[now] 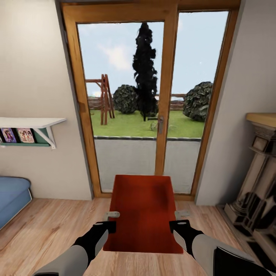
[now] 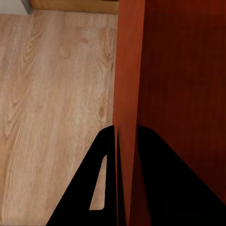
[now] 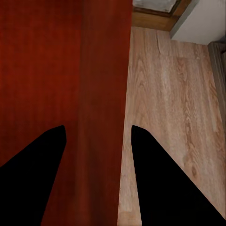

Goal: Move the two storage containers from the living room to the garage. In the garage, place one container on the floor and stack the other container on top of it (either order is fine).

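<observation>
One orange-red storage container (image 1: 142,207) hangs above the light wood floor of the living room, straight in front of me and before the glass doors. My left gripper (image 1: 110,224) is shut on its left wall, the two black fingers pinching the thin wall (image 2: 128,70) between them. My right gripper (image 1: 179,223) straddles the container's right wall (image 3: 106,70). Its fingers stand wider apart, with a gap showing on the inner side. The ribbed inside of the container (image 3: 42,70) is empty.
Wood-framed glass doors (image 1: 165,115) close the way ahead, with a garden beyond them. A blue sofa (image 1: 13,195) stands at the left under a white wall shelf (image 1: 30,122). The fireplace surround (image 1: 260,184) is at the right. Wood plank floor (image 2: 52,94) lies on both sides.
</observation>
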Robot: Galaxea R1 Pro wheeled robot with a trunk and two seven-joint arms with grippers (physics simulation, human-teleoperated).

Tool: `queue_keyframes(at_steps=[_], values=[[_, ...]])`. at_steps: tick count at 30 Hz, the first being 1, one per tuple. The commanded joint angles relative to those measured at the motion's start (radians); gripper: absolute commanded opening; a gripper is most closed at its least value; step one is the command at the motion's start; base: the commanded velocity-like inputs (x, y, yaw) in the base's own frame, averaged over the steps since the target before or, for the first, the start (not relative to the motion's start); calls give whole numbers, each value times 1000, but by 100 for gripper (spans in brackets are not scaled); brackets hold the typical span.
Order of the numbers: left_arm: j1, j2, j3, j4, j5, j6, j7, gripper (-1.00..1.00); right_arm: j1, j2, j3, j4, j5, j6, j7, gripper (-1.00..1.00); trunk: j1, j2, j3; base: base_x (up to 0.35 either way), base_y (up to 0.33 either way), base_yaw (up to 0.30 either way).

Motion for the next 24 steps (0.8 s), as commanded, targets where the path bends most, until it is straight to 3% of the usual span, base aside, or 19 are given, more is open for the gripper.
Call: queue_keyframes(at_steps=[1,7,16,24], values=[[1,0,10,2,-16,7,21,-100,-1,0,-22,-2,4,-16,4,-100,0,-1,1,0,0,257],[1,0,10,2,-16,7,21,-100,-1,1,-22,-2,4,-16,4,-100,0,-1,7,0,0,248],[1,0,10,2,-16,7,21,-100,-1,0,-23,-1,4,-14,4,-100,0,-1,8,0,0,63],[1,0,10,2,-16,7,21,-100,-1,2,-21,-1,5,-14,4,-100,0,-1,8,0,0,252]])
